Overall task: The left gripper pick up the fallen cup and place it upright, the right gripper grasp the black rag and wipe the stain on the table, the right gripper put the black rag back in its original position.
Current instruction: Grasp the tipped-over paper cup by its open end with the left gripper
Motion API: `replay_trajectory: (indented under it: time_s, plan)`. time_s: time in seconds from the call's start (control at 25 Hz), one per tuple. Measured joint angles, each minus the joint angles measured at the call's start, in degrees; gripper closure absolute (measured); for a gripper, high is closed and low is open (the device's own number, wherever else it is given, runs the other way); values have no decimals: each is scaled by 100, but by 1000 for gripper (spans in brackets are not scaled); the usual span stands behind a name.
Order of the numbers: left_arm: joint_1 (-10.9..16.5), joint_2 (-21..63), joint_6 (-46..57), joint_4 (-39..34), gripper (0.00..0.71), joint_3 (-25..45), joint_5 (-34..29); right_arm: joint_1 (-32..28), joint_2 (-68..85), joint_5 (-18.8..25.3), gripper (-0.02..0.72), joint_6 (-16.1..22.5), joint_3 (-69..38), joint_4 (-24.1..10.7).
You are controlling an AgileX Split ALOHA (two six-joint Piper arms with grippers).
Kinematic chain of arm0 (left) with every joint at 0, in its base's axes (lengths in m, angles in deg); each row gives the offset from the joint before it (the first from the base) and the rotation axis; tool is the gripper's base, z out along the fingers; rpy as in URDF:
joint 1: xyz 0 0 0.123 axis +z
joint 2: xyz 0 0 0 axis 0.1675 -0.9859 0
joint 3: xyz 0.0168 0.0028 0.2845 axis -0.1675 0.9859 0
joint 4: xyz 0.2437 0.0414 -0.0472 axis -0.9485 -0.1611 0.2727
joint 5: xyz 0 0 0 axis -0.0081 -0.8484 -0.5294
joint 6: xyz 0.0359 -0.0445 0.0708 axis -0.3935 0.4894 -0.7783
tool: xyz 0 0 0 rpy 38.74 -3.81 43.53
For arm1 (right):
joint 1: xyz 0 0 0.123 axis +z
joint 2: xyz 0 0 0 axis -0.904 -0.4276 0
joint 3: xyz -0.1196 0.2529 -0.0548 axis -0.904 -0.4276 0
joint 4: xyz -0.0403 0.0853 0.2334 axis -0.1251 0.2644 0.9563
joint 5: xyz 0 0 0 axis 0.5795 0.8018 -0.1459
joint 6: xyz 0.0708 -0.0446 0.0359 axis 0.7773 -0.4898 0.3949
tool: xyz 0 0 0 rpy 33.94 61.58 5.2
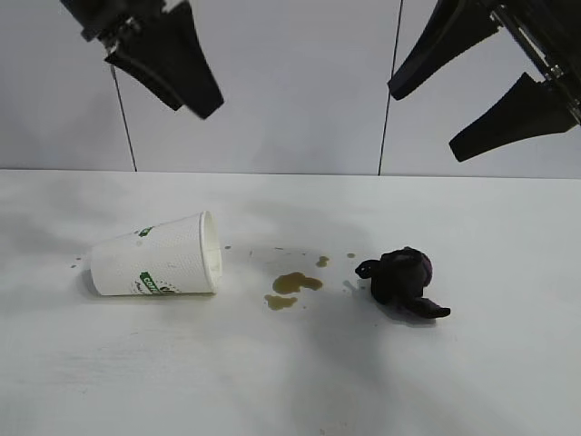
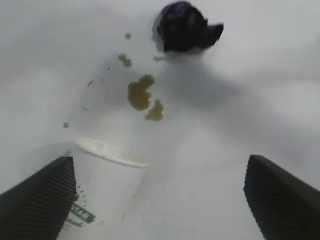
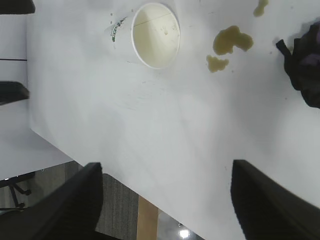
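Note:
The white cup (image 1: 154, 260) with green print lies on its side at the left of the table (image 1: 290, 381), mouth facing the stain (image 1: 292, 285). That stain is a yellowish-brown blotch with small droplets around it. To its right sits the bunched black rag (image 1: 404, 276). My left gripper (image 1: 186, 91) hangs open high above the cup, holding nothing. In the left wrist view the cup (image 2: 105, 185) lies near one finger of the left gripper (image 2: 160, 160), with the stain (image 2: 140, 95) and rag (image 2: 185, 25) beyond. The right gripper (image 1: 423, 123) hangs open and empty high above the rag.
Grey wall panels (image 1: 290, 82) stand behind the table. The right wrist view looks down past the right gripper (image 3: 166, 165) at the cup's mouth (image 3: 155, 35), the stain (image 3: 230, 42), the rag (image 3: 307, 60) and the table's edge (image 3: 125, 185), with floor beyond it.

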Motion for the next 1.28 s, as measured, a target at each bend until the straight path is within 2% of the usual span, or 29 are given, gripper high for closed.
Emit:
replay_trajectory:
  time_s: [0.12, 0.2, 0.36, 0.6, 1.28]
  plan:
    - [-419, -13, -126, -1237, 53, 0, 251, 0, 0, 35, 209, 0, 0, 0]
    - [-661, -66, -142, -1807, 53, 0, 336, 0, 0, 69, 209, 0, 0, 0]
    - [-918, -349, 55, -2451, 53, 0, 391, 0, 0, 98, 209, 0, 0, 0]
    - [-943, -861, 495, -2778, 53, 0, 419, 0, 0, 118, 209, 0, 0, -105]
    - [-943, -1607, 547, -2997, 53, -1, 539, 0, 0, 118, 209, 0, 0, -152]
